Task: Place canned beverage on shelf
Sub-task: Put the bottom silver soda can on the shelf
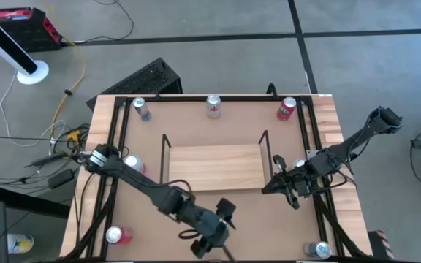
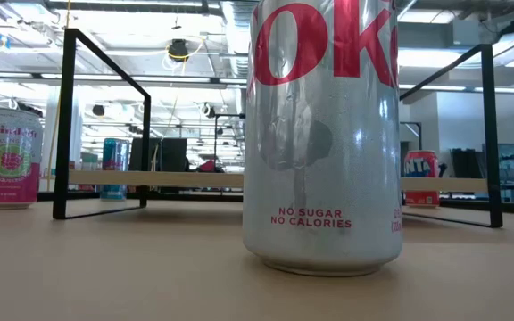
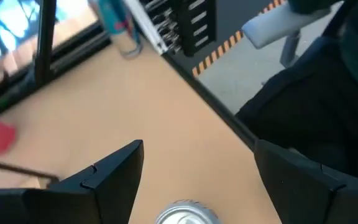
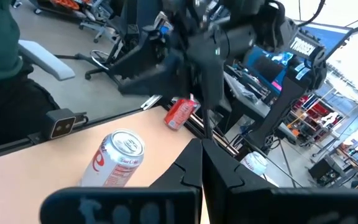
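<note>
Nearest the lens in the low view: silver cola can (image 2: 321, 134), upright on the tabletop (image 2: 105, 267), filling centre frame, top cut off by the upper edge. Not yet on the shelf (image 2: 194, 179), whose board runs across mid-frame behind it, bare where visible. Pink can (image 2: 7, 159) at the left edge, red can (image 2: 420, 178) right of centre, both farther back. No gripper in this view.

High view: left gripper (image 1: 221, 219) at lower centre, in front of the shelf, apparently over the cola can, which is hidden beneath it. Right gripper (image 1: 276, 186) waiting just beside the shelf's right front corner. Row of three cans (image 1: 213, 107) along the upper table edge, others near the lower corners.

Left wrist view: fingers (image 3: 114, 171) spread wide, the can's top showing between them at the bottom edge, no contact seen.

Right wrist view: fingers pressed together, holding nothing. Silver can with red lettering at lower left, probably the same one, with the left arm beyond it.

Risks, as judged: an off-centre close could nudge or tip the can. A low carry could catch the board's front edge or a wire upright (image 2: 65, 125). The right gripper crowds the shelf's right end, so the left or middle of the board looks safer.
</note>
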### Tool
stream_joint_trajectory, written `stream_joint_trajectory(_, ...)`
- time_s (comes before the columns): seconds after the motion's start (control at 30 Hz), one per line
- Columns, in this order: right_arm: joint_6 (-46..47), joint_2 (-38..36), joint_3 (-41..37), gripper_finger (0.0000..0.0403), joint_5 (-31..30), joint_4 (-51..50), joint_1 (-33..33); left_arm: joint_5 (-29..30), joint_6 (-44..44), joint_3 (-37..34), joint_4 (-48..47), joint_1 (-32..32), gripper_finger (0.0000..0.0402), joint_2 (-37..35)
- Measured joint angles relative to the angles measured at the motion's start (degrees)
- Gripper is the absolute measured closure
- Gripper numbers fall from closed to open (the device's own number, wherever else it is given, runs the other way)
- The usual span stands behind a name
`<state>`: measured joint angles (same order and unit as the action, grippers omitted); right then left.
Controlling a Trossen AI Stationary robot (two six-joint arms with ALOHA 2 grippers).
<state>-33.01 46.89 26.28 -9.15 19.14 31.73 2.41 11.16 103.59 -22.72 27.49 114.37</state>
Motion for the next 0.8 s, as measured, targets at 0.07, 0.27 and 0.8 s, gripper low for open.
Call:
stream_joint_trajectory(0.07, 0.0, 0.0, 0.0, 0.0378, 0.0, 0.0, 0.0, -2.78, -1.5, 0.12, -0.78, -1.1, 0.0109, 0.77)
stream_joint_trajectory(0.27, 0.0, -0.02, 0.0, 0.0378, 0.0, 0.02, 0.0, -7.85, -4.08, 0.19, -4.31, -3.43, 0.0109, 1.56)
stream_joint_trajectory(0.8, -0.06, -0.02, 0.0, 0.0378, -0.07, -0.24, 0.0, -10.78, -3.45, 0.04, -10.07, -5.09, 0.0109, 4.06)
